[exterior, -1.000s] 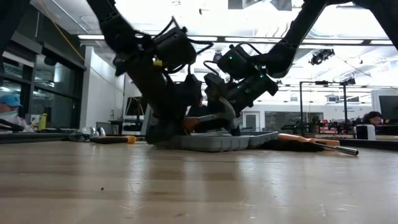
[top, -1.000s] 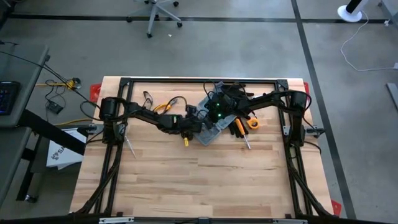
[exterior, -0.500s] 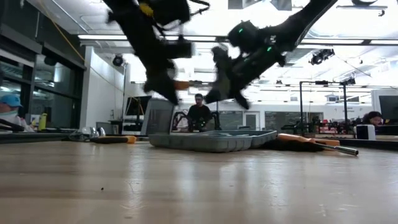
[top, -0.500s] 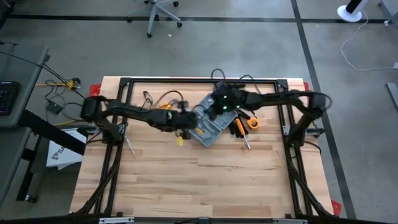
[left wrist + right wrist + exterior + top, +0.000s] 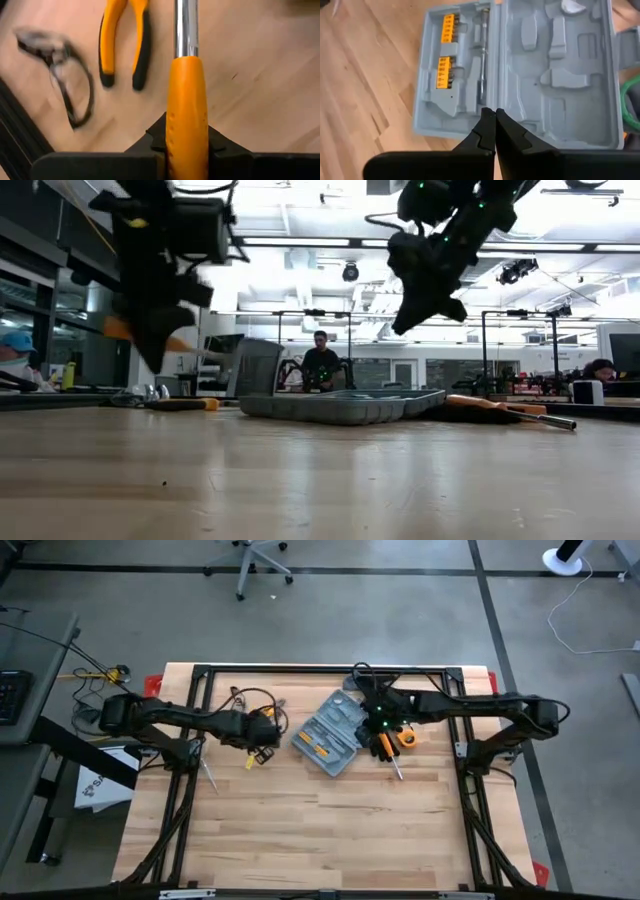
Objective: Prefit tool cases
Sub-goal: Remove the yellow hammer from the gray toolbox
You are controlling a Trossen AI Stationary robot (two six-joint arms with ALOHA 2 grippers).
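A: What's left of the tool case (image 5: 330,733)?

B: The left gripper (image 5: 186,150), jaws clenched on a smooth orange-handled tool (image 5: 186,120) with a polished steel shaft. Orange-and-black pliers (image 5: 124,42) lie on the wood beyond it.

A: And the case?

B: Open flat, moulded grey plastic, yellow bit strips (image 5: 445,50) in one half.

A: To its right?

B: The right gripper (image 5: 491,125), its tapered black fingers pressed together and empty, above the case's edge.
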